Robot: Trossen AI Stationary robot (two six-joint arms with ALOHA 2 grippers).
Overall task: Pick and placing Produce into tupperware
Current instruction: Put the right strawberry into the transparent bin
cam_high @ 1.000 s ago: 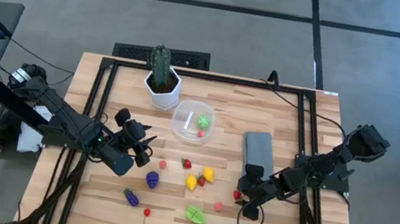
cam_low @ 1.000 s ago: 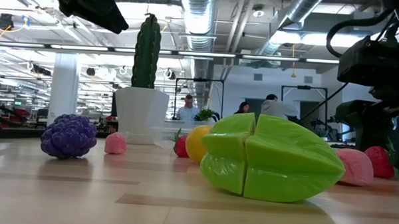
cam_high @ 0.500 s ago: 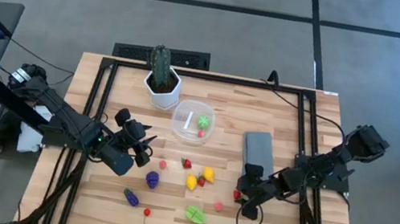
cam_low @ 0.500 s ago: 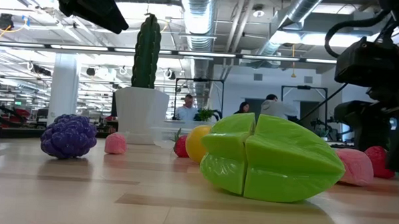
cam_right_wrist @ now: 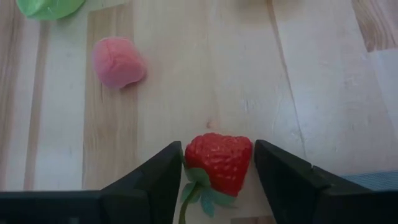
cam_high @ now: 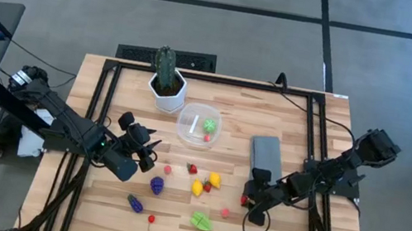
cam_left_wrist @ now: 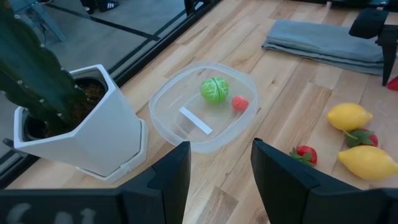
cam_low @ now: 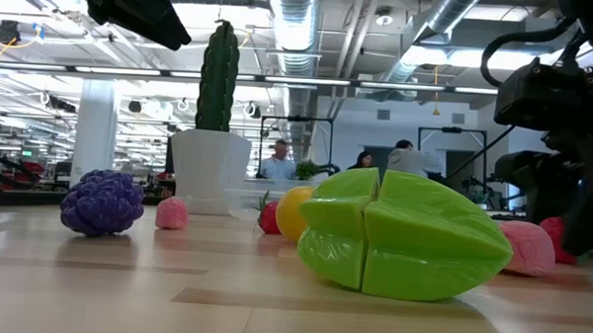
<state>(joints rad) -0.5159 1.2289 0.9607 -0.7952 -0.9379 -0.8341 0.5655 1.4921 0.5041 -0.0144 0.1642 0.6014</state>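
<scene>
A light wooden table [cam_high: 296, 131] is being used as the support; directly on it are resting a white hexagonal pot [cam_high: 166, 92], a clear round tupperware [cam_high: 199, 125], a folded grey cloth [cam_high: 265, 156] and scattered toy produce [cam_high: 200, 220]

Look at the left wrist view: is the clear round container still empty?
No: the tupperware already holds a small green vegetable and a tiny red piece.

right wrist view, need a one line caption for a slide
Right claw fingers bracket a red strawberry on the wooden table, a pink fruit lying apart beyond it.
</scene>
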